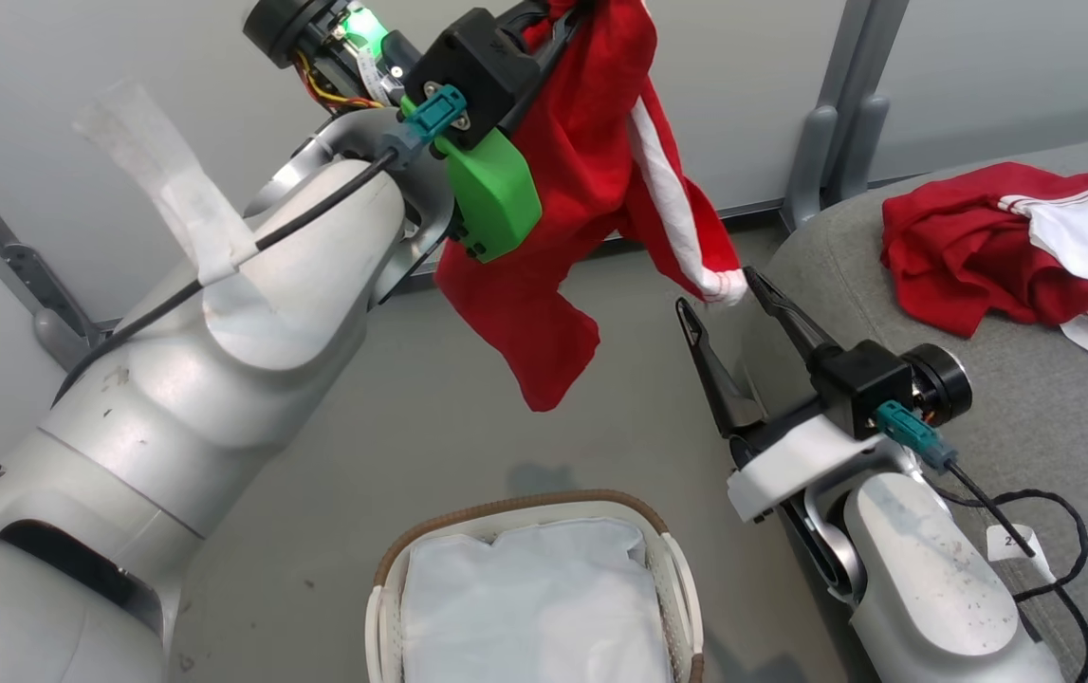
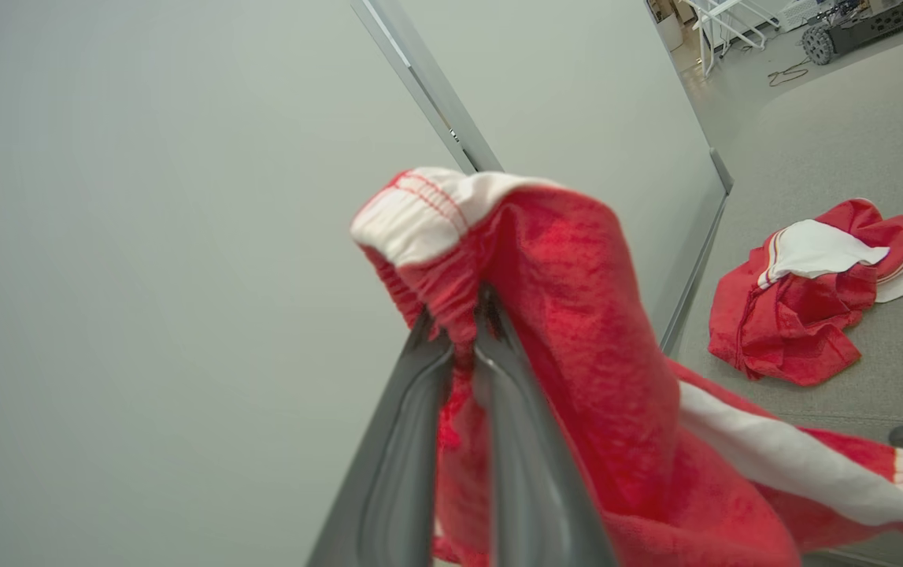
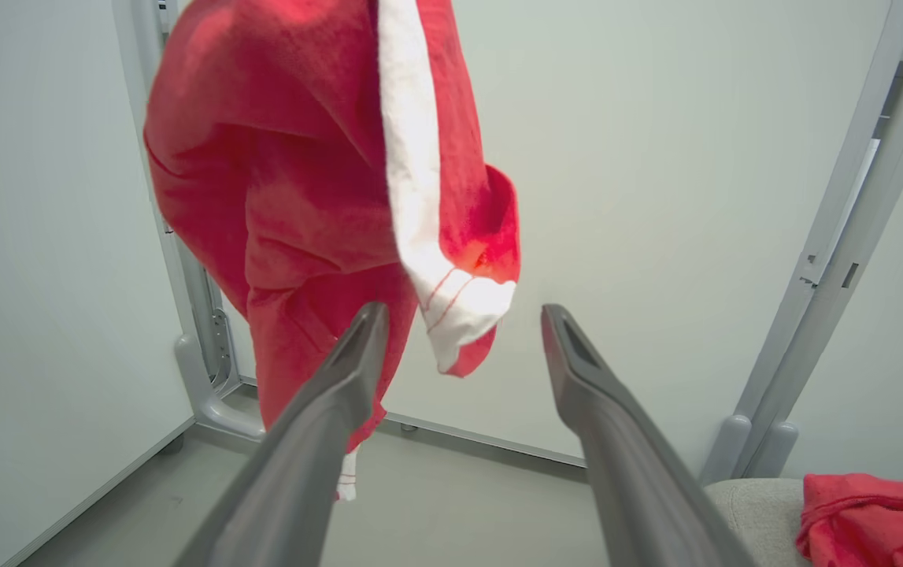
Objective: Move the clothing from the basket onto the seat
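Above the floor between the basket (image 1: 525, 503) and the seat (image 1: 1027, 398), one red shirt (image 1: 581, 142) hangs from the left gripper (image 2: 463, 327). Its two dark fingers are pressed together on a bunched fold just below the white ribbed hem. The body and a white-striped sleeve trail down clear of the basket.

The right gripper (image 1: 719, 290) stands at the seat's rounded near edge with its fingers spread apart, holding nothing. In the right wrist view the sleeve's white cuff dangles at the gap between its tips. I cannot tell whether cloth and fingers touch.

The second red shirt (image 1: 961, 247) lies crumpled on the grey cushion, well apart from the hanging one, with its white lining turned up. A black cable (image 1: 1065, 531) loops over the cushion beside the right forearm. Pale wall panels with grey metal posts (image 1: 828, 123) stand behind. The basket shows its white cloth liner (image 1: 534, 607).

In the head view the left fingertips are buried in fabric and cut by the top edge, and a green wrist housing (image 1: 491, 190) covers part of the shirt. The basket's near end runs off the bottom edge. The shirt on the seat runs off the right edge, and its folds hide most of its front.
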Motion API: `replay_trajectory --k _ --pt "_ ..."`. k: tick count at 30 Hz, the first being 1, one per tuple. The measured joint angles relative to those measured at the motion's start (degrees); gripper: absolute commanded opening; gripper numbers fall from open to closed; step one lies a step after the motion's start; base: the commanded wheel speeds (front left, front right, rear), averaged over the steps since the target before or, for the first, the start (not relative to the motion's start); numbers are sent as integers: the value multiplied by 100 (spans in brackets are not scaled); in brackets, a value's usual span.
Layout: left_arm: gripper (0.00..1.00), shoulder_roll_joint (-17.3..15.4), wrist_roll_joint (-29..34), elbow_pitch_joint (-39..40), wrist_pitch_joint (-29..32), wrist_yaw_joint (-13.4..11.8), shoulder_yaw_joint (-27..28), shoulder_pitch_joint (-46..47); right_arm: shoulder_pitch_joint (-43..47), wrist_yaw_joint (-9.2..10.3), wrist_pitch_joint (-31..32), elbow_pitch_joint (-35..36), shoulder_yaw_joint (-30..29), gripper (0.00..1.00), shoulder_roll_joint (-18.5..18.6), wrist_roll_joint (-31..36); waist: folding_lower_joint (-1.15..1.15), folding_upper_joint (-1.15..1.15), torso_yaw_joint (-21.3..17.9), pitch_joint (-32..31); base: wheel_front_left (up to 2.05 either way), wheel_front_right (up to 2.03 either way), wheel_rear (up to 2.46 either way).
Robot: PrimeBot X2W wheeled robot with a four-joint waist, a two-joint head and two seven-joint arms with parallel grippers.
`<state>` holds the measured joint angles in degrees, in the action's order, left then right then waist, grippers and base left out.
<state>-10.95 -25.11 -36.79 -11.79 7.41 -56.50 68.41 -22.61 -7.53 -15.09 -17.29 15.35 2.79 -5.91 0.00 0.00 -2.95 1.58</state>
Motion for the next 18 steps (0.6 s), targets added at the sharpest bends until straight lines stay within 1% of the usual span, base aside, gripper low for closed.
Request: replay_trajectory --k 8,12,13,14,16,18 --pt "0 109 -133 157 5 8 -233 32 -529 0 0 -441 -86 100 -2 464 0 0 192 -54 0 0 0" --pt "0 151 -258 279 -14 8 -328 31 -784 0 0 -725 -181 100 0 558 0 0 296 -76 0 0 0" --pt "0 160 -274 296 -15 8 -347 30 -834 0 0 -780 -185 65 0 571 0 0 318 -81 0 0 0" --pt "0 167 -300 310 -33 8 -367 27 -901 0 0 -828 -185 40 1 595 0 0 342 -87 0 0 0" --pt "0 166 -319 324 -38 8 -403 14 -1028 0 0 -896 -165 2 -1 611 0 0 386 -100 0 0 0" --pt "0 164 -353 327 -45 8 -422 -28 -1094 0 0 -975 -125 0 0 611 0 0 415 -115 0 0 0"
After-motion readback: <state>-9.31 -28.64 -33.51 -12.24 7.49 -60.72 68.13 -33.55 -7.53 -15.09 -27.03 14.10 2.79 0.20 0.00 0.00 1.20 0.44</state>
